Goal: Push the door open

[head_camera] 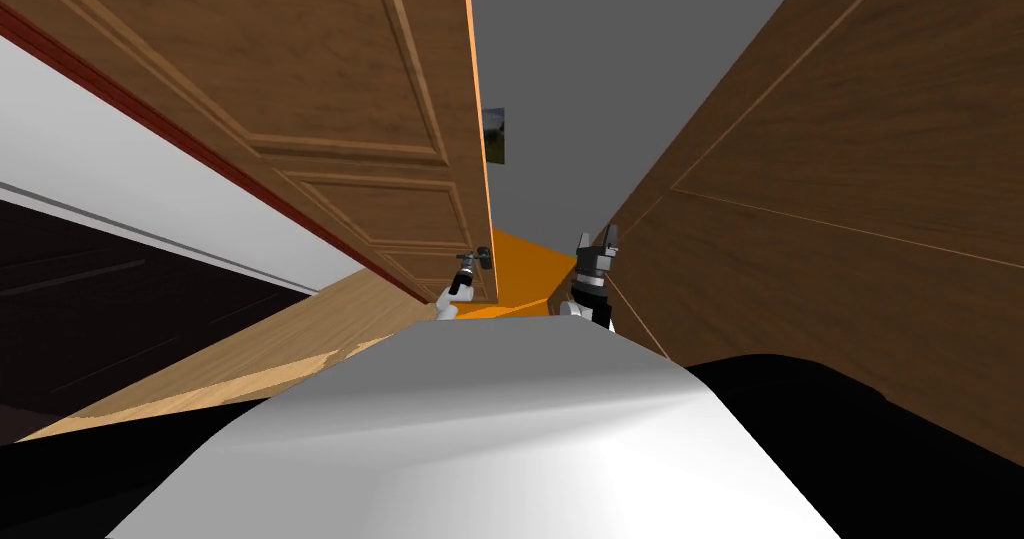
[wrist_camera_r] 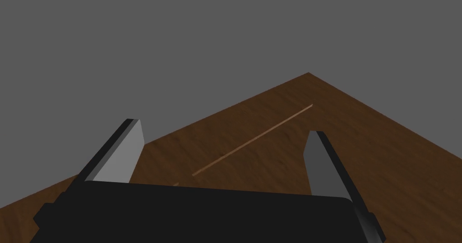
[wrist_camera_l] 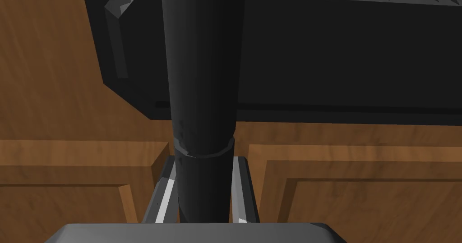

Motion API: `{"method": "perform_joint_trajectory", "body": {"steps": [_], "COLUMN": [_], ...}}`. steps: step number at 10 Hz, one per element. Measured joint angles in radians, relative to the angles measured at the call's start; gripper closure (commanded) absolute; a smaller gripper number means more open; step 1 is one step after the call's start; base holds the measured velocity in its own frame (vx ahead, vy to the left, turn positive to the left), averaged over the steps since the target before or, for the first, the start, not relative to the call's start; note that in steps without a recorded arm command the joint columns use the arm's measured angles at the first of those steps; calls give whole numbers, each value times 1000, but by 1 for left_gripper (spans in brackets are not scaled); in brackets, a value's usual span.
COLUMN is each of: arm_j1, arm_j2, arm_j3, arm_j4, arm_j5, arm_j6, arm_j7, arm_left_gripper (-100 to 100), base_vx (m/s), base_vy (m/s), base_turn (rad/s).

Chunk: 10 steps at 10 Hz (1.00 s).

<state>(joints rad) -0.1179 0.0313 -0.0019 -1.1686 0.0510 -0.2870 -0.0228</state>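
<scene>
Your left gripper [wrist_camera_l: 203, 197] is clamped on the dark door handle [wrist_camera_l: 200, 73], one finger pressing each side of the lever. The brown panelled door [head_camera: 330, 113] stretches from the handle toward 11 o'clock. A gap showing orange floor [head_camera: 525, 268] opens at 3 o'clock of the handle. Past the gap, your right gripper [head_camera: 598, 246] holds its fingers wide apart, beside a brown wooden surface [head_camera: 850, 163].
</scene>
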Motion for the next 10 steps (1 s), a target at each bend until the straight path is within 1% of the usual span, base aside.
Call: {"method": "perform_joint_trajectory", "body": {"steps": [1, 2, 3, 4, 5, 6, 7, 8, 9, 10], "arm_j1": [-1, 3, 10, 7, 14, 12, 15, 10, 0, 14], "arm_j2": [1, 7, 7, 14, 22, 29, 32, 26, 35, 45], "arm_j3": [4, 1, -2, -4, -4, -1, 5, 6, 6, 10], "arm_j4": [-1, 2, -1, 4, -11, -11, -18, -12, 9, -12], "arm_j5": [1, 5, 6, 10, 13, 16, 19, 21, 26, 30], "arm_j6": [0, 3, 10, 8, 12, 8, 8, 8, -2, 4], "arm_j7": [0, -5, -13, -17, -20, -24, -32, -42, -43, -43], "arm_left_gripper": [100, 100, 100, 100, 100, 100, 100, 100, 100, 100], "base_vx": [131, 201, 179, 164, 144, 164, 168, 146, 139, 184], "base_vy": [28, 40, 4, 19, 57, 54, 30, 20, 28, 13], "base_turn": [99, 88, 91, 64, 99, 155, 62, 4, 155, 120]}}
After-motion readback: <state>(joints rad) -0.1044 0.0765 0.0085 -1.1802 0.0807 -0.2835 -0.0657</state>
